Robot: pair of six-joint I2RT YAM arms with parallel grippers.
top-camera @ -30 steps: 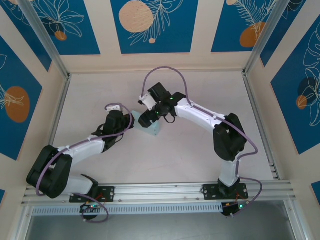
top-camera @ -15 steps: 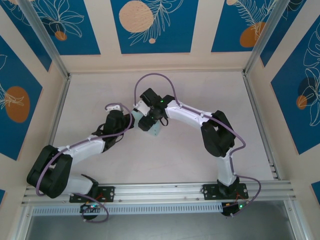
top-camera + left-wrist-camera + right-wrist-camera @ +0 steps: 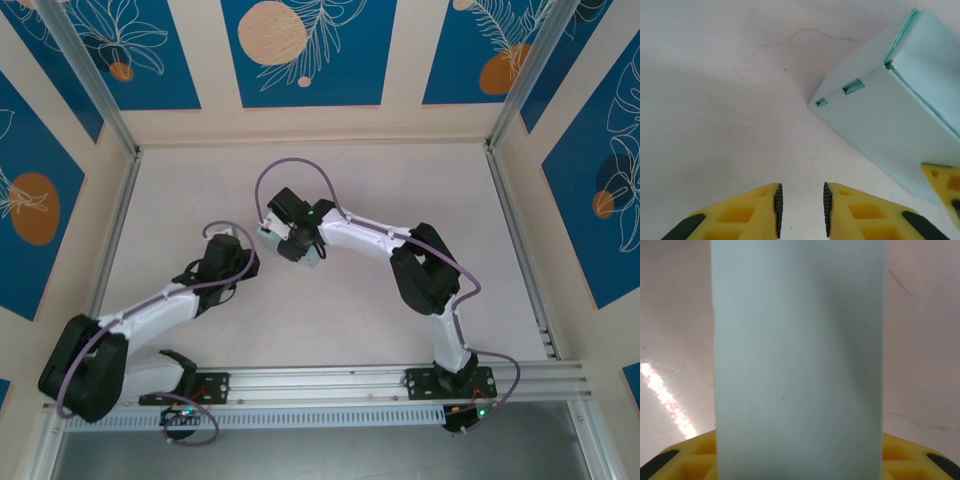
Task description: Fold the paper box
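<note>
The right gripper [image 3: 799, 455] straddles the pale blue paper box [image 3: 799, 350]; the left gripper [image 3: 802, 210] stands spread beside it.

The left wrist view shows two small slots in the box's side, which the top view is too coarse to give; the right's fingers flank the box, seemingly pinching it, above the table [image 3: 400, 310].

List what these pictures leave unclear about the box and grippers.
- Far end of the paper box: cut off by the left wrist view's right edge.
- Right gripper's fingertips: hidden behind the box, right wrist view.
- Box's slots: too small, top view.
</note>
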